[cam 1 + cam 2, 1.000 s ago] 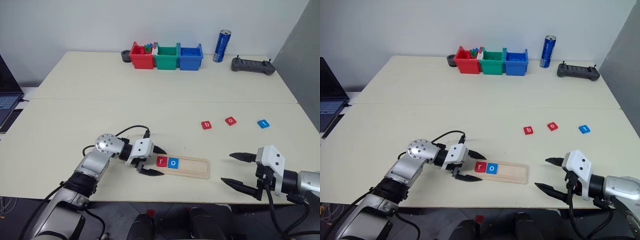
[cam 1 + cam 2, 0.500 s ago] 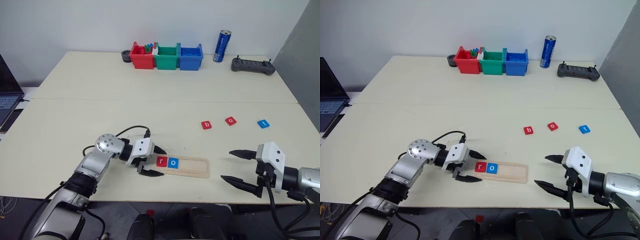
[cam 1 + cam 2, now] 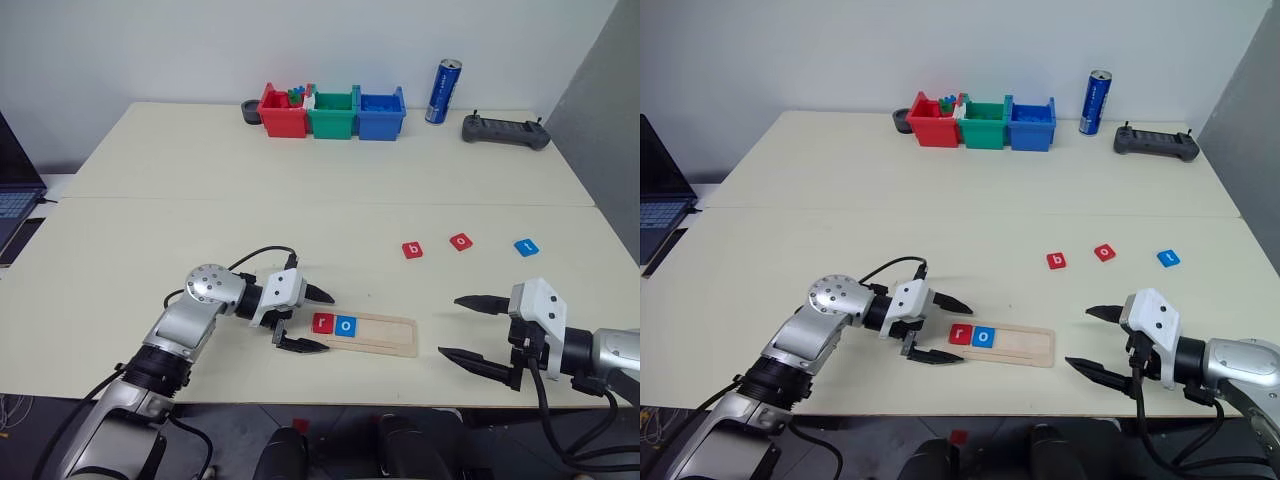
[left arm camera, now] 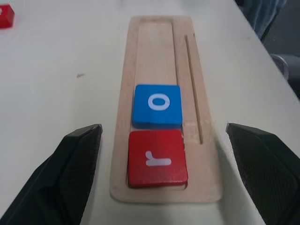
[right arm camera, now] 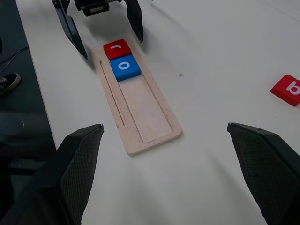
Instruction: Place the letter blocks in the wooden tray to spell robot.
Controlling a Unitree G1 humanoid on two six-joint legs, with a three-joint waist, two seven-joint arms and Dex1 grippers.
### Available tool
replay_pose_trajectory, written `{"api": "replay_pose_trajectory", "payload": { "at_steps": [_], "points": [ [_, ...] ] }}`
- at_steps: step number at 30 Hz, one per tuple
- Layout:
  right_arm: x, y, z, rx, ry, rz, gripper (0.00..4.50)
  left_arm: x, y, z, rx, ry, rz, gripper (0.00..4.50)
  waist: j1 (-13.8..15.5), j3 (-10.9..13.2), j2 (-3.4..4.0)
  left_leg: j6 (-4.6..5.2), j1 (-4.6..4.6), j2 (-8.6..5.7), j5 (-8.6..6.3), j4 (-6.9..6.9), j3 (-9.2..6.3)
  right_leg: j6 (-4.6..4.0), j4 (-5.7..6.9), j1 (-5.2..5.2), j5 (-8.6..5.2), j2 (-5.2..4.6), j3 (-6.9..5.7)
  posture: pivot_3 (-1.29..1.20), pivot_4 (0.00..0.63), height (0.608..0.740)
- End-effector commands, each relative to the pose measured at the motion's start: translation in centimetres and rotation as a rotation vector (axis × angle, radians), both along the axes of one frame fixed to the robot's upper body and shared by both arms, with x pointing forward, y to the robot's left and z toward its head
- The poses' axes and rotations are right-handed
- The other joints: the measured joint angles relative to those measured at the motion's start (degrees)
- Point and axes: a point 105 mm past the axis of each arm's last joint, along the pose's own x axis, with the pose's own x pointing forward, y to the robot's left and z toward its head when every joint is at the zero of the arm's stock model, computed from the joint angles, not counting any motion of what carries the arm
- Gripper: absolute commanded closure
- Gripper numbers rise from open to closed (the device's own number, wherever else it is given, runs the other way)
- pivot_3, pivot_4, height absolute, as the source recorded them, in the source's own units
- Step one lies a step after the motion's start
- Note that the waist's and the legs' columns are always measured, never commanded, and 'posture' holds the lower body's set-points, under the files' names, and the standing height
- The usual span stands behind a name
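Since the red r block [image 4: 157, 164] and blue o block [image 4: 157, 104] sit in the wooden tray [image 4: 154, 42], my left end effector [image 3: 310, 319] and right end effector [image 3: 468, 327] gape wide, empty, ready for the red b block [image 3: 412, 250].

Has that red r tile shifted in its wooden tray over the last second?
No. The red r tile sits at the wooden tray's left end, touching the blue o tile.

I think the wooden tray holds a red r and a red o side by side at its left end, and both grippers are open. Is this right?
Not quite: the o block in the wooden tray is blue, not red, as the left wrist view shows. The r block beside it is red, and the left gripper and right gripper are both open.
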Motion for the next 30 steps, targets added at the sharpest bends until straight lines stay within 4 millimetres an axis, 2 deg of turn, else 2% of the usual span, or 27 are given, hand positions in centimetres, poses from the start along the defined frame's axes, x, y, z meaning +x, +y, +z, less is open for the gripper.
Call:
{"api": "replay_pose_trajectory", "payload": {
  "at_steps": [1,7,10,13,17,21,23,26,30],
  "points": [
    [0.0,1.1,1.1,0.016,-0.044,0.042,0.0,-0.3,0.7,1.6,-0.026,-0.055,0.009,0.02,-0.1,0.0,0.0,0.0,0.0,0.0,0.0,0.0,0.0,0.0,0.0,0.0,0.0,0.0,0.01,0.0,0.15,0.74],
    [1.8,1.6,1.5,0.043,-0.121,-0.017,0.0,1.2,2.4,3.5,-0.077,-0.143,0.189,0.02,0.0,0.0,-0.02,0.0,0.0,0.03,0.0,0.02,-0.01,0.04,0.0,-0.01,-0.02,0.01,-0.01,0.0,0.15,0.74],
    [3.3,1.9,1.3,0.049,-0.154,-0.103,0.0,1.2,3.2,4.1,-0.12,-0.158,0.275,0.02,-0.2,0.0,-0.02,0.0,-0.02,0.03,0.0,-0.01,-0.01,0.02,-0.01,-0.03,-0.01,0.01,0.0,0.0,0.15,0.74],
    [5.8,1.9,0.7,0.019,-0.198,-0.244,0.0,0.4,3.7,4.2,-0.136,-0.134,0.305,0.02,-0.5,0.0,-0.02,-0.01,-0.03,0.04,0.0,-0.03,0.0,-0.09,0.01,-0.08,0.05,0.0,0.0,0.0,0.15,0.74],
    [9.7,2.9,0.0,0.064,-0.189,-0.411,0.0,-1.1,5.0,4.3,-0.132,-0.06,0.296,0.02,-1.1,0.0,-0.01,-0.01,-0.01,0.08,0.0,-0.04,0.0,-0.14,0.04,-0.12,0.07,0.03,-0.01,0.0,0.15,0.74],
    [12.2,3.8,-0.3,0.109,-0.162,-0.521,0.0,-0.9,6.3,4.7,-0.133,-0.047,0.33,0.02,-1.4,0.0,0.0,-0.01,-0.03,0.08,0.01,-0.07,-0.03,-0.21,0.08,-0.15,0.06,0.04,-0.05,0.0,0.15,0.74],
    [12.8,3.7,-0.6,0.096,-0.161,-0.557,0.0,-0.7,6.3,4.8,-0.135,-0.058,0.333,0.02,-1.1,0.0,0.0,-0.01,-0.06,0.06,0.0,-0.08,-0.04,-0.28,0.04,-0.15,0.09,0.0,-0.07,0.0,0.15,0.74],
    [13.2,2.3,-0.5,0.096,-0.153,-0.648,0.0,-1.1,5.4,4.9,-0.151,-0.05,0.318,0.02,-1.0,0.0,0.0,-0.02,-0.17,-0.01,-0.01,-0.08,-0.05,-0.29,-0.01,-0.19,0.1,-0.07,-0.1,0.0,0.15,0.74],
    [12.1,0.4,-0.2,0.097,-0.116,-0.74,0.0,-1.3,4.2,4.9,-0.15,-0.064,0.309,0.02,-1.0,0.0,0.01,-0.01,-0.24,0.0,-0.02,-0.12,-0.08,-0.29,-0.01,-0.27,0.1,-0.07,-0.12,0.0,0.15,0.74]
  ]
}}
